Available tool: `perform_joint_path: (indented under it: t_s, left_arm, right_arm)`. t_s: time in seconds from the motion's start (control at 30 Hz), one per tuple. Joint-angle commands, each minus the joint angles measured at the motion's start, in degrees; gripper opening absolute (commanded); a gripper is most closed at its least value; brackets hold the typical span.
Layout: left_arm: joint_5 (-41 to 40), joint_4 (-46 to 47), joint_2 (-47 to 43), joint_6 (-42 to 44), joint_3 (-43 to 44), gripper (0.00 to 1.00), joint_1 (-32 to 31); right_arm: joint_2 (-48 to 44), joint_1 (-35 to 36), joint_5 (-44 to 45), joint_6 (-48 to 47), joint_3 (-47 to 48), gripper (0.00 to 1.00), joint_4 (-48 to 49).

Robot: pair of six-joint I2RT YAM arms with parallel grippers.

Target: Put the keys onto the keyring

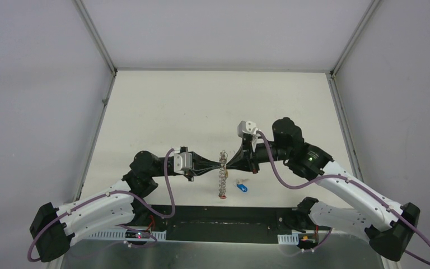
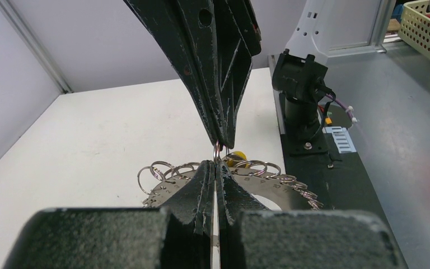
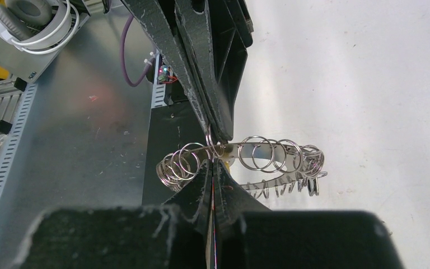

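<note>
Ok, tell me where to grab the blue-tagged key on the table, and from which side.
Grip the blue-tagged key by its plastic tag, coming straight down from above. It lies flat on the table, so the top is the open side; the tag likely pinches easier than the thin blade.

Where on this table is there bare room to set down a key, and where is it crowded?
Bare: the far half of the table, between the back wall and the left arm and right arm, and the strip between each arm and its side rail. Crowded: the middle, around the rack of rings and the blue key beside it.
</note>
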Motion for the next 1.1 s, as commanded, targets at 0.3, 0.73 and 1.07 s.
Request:
perform_joint_path:
  t_s: [0.3,0.73,1.07]
  left_arm:
    - [-0.6,8.7,-1.2,-1.6,0.1,0.00,-0.6]
    - [-0.7,7.7,-0.4,-1.6,-0.1,0.00,-0.5]
    - [-0.6,7.5,-0.4,-1.6,-0.1,0.00,-0.6]
  right_arm:
    - [2.9,-0.1,-0.4,-2.2,0.0,0.00,0.1]
    - [-0.2,0.0,1.1,-1.5,0.5,0.56,1.6]
    - [-2.2,-0.1,-0.2,1.0,-0.4,0.50,6.2]
